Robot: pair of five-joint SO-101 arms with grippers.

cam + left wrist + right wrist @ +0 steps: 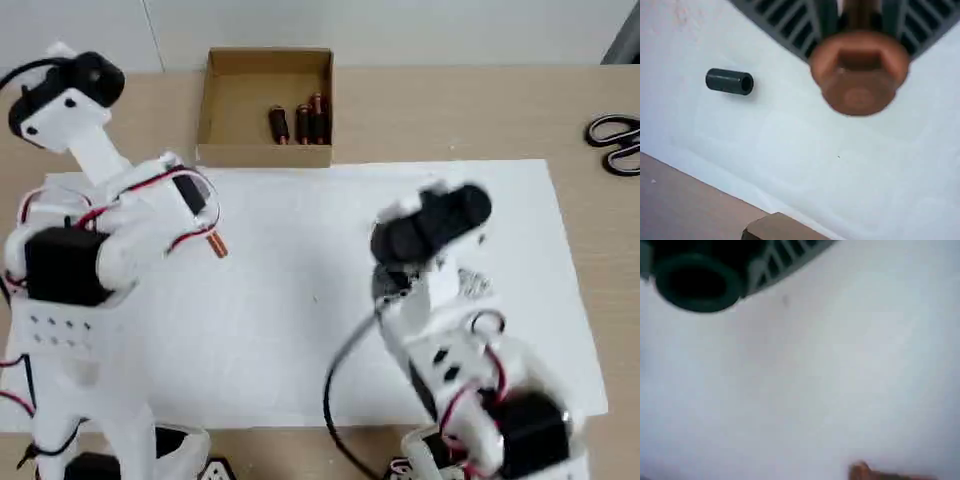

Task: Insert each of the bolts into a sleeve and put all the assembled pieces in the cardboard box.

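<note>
Nearest, at three o'clock on the white sheet (300, 340), the right gripper (707, 262) pinches a black sleeve (696, 286) well apart from the copper bolt (858, 75) clamped in the left gripper (858, 27) at nine o'clock, so a tilted meeting could jam or drop either before the cardboard box (222, 100) at twelve o'clock.

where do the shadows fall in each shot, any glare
high view: no hard shadows on the sheet; left wrist view: the loose sleeve throws a pale shadow right beside it; right wrist view: a dim patch on the sheet by the held sleeve; no glare anywhere
</note>
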